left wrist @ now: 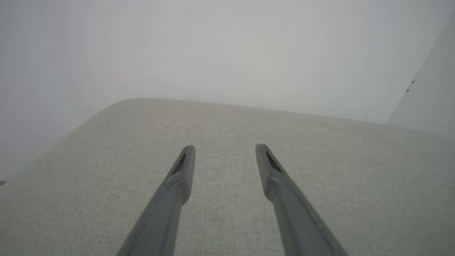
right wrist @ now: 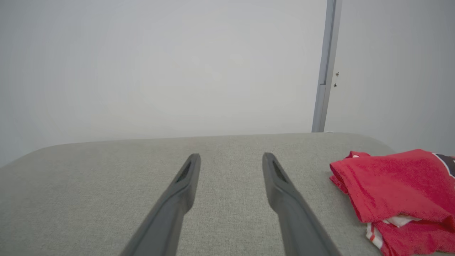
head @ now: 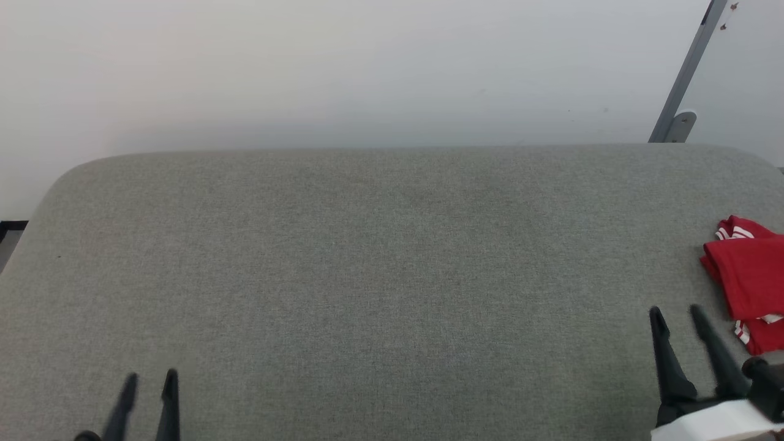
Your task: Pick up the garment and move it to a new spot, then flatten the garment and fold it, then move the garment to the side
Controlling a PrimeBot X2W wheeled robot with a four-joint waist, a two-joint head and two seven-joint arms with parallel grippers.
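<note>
The garment point(head: 750, 275) lies in a loose, layered heap at 3 o'clock on the grey bench point(head: 367, 245), close to its right border, and the head view cuts part of it off. The right gripper point(head: 675, 309) hovers just beside it, with the cloth at about 2 o'clock from its tips. Its fingers are spread apart and carry nothing. The left gripper point(head: 151, 375) is at 7 o'clock, well apart from the cloth, also spread and empty.

The main danger, in my judgement, is a grasp that takes only the upper layer. The heap then opens unevenly, and the lower folds drag over the rough fabric. A second danger is the border: a push toward 3 o'clock can slide the cloth off the bench. Because the head camera does not see the whole heap, a pinch on its far side is aimed half blind. The left gripper is also too far away to help if the cloth slips.
</note>
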